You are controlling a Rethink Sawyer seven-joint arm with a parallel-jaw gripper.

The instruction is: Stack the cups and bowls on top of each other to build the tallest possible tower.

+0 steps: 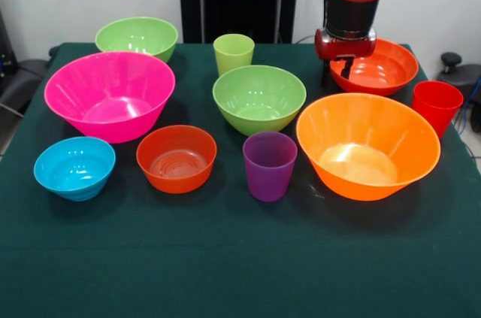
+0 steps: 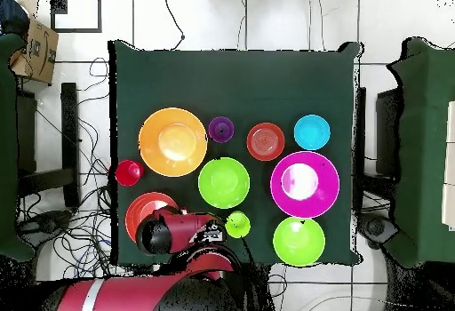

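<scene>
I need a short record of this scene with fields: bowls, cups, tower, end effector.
bowls: seven, all apart on the table: pink, big orange, red-orange, two lime, blue, small orange-red
cups: purple, lime, red, all upright and single
tower: not started
end effector: over the red-orange bowl; state unclear

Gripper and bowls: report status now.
Gripper down at the red-orange bowl, jaws' state unreadable. No tower yet: every bowl and cup stands separate. Red cup close beside that bowl.
</scene>
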